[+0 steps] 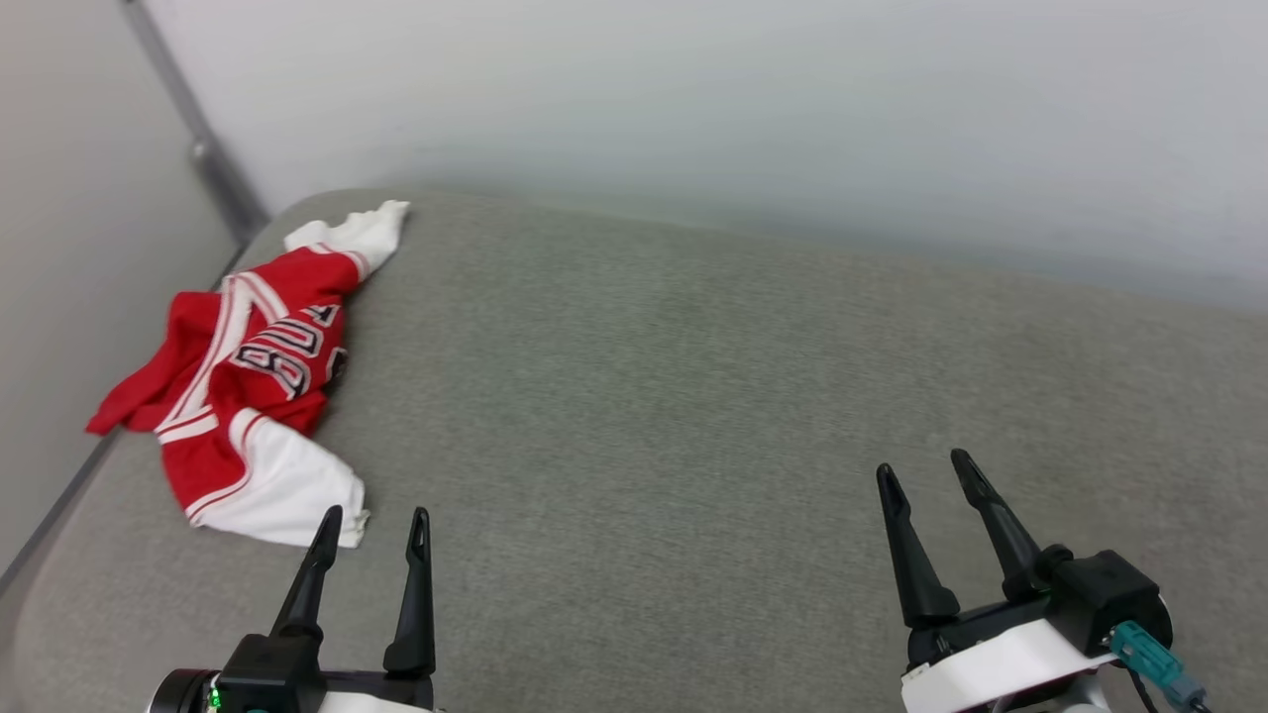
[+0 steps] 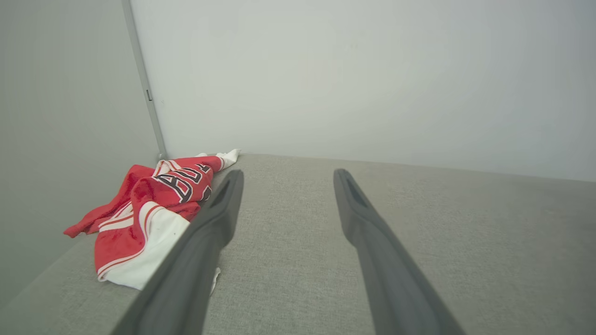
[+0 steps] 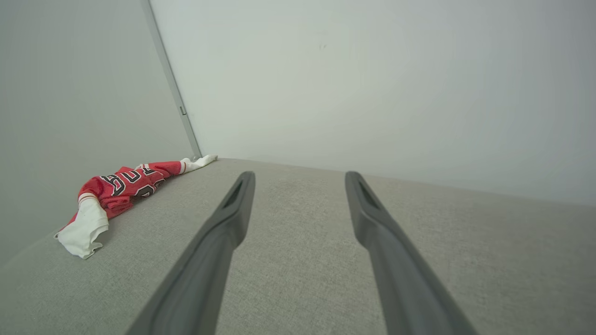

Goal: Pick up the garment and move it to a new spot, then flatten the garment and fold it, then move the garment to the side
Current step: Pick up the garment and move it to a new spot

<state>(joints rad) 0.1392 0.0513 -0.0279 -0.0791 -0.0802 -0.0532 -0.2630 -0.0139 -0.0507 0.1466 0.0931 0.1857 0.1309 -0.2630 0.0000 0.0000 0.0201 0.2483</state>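
While the crumpled red jersey shirt with white short sleeves and black lettering lies bunched along the left edge of the grey woven-fabric surface, near its far left corner, no step of the task can be judged done: nothing is lifted, flattened or folded, and a red fold is seen hanging over that edge. Picking up, moving, flattening, folding and setting aside are all left. The left gripper is held spread and empty, well above the surface; it is not touching the shirt. The right gripper is likewise spread and empty, well apart from the shirt, near the surface's near edge.
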